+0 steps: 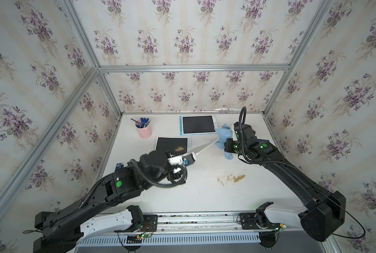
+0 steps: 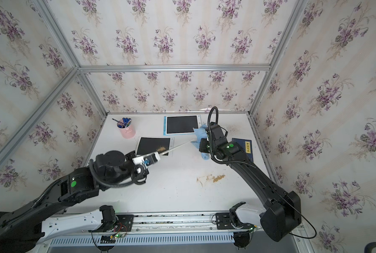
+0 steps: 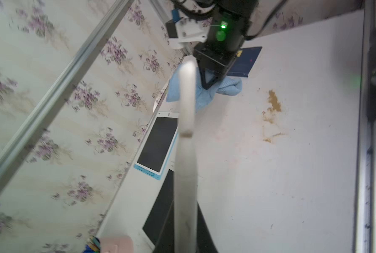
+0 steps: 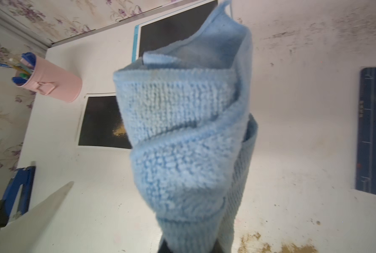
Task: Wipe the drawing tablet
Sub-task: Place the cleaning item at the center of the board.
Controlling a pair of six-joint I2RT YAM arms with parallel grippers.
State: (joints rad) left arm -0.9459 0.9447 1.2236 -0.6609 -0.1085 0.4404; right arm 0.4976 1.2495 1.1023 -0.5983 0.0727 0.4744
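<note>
The drawing tablet soiled with brown crumbs lies flat on the table near the centre of both top views, its long axis running left to right. The blue cloth, clamped in the right gripper's jaws, hangs to its right and slightly higher, apart from it. The left gripper is nearer, its jaws closed on a white stick that points toward the cloth.

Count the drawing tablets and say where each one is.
2. The blue-framed tablet lies near the back wall, by the blue cloth; the white-framed tablet lies nearer, beside the pink cup, partly behind the left arm.
</note>
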